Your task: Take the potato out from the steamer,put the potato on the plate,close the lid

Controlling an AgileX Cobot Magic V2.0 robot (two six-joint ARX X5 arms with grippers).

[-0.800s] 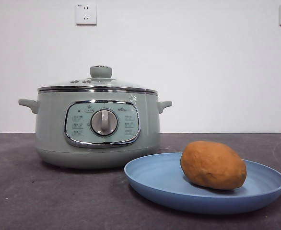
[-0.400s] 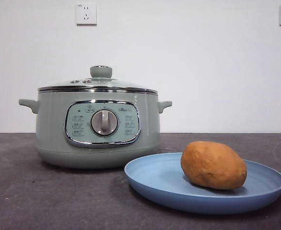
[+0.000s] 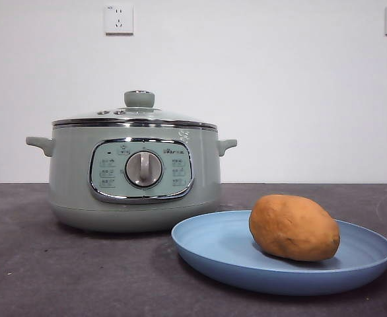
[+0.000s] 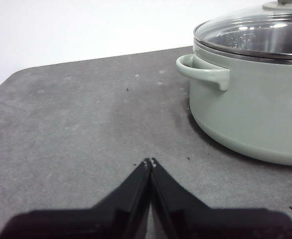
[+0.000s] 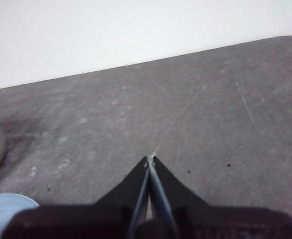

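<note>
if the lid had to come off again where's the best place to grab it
Probably by the round knob at the centre of the lid, coming straight down from above. It stands proud of the shallow glass dome, narrow enough for two jaws, while the chrome rim sits flush on the steamer and offers no edge.

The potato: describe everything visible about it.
The potato is oval, orange-brown, with smooth matte skin and a few shallow dents. It lies on its side inside the blue plate, on the half away from the green pot, resting on the plate's floor. Only the plate touches it; no hand is near it. It looks whole and uncut.
</note>
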